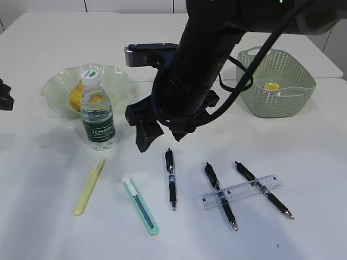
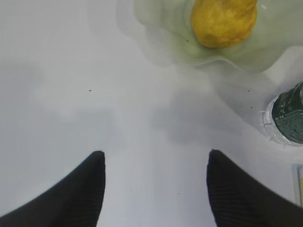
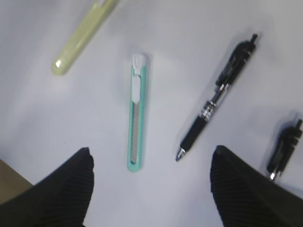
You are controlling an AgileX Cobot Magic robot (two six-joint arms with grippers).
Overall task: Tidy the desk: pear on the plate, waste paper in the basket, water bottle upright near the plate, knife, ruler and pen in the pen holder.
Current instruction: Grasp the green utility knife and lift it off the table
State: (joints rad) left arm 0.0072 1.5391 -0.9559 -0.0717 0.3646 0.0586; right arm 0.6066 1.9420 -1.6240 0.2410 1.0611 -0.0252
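The yellow pear (image 2: 222, 21) already sits in the pale green wavy-rimmed glass plate (image 1: 59, 86), and the clear plastic water bottle w/ white cap and green label (image 1: 97, 111) stands upright just beside the plate. The sage-green woven plastic basket (image 1: 287, 103) at far right has something yellow and white in it; can't tell if that's the waste paper. So plate and bottle look done, and by my read the stationery step is in hand.

The right gripper (image 3: 151, 175) hangs over the stationery row w/ jaws spread wide, nothing between them. Below it lie the mint-green utility knife w/ white slider (image 3: 136, 118) and a black click pen (image 3: 215, 101); the knife is closest to the middle of the gap, so likely the target, though the pen is about as near. A pale yellow-green utility knife lies to the other side. The left gripper (image 2: 154, 163) is also wide open, holding nothing, above bare white table (image 2: 71, 94) near the plate.

Still flat on the table: two more black pens (image 1: 219, 195) (image 1: 264, 189) on top of the clear plastic ruler (image 1: 241, 192), which lies under both.

No pen holder shows in any view; the big arm blocks much of the middle, so it may be hidden.

Next move calls for: descend, line the jaws across the knife's narrow width, close. The knife is thin and flat, so fingertips must get v. near the tabletop.
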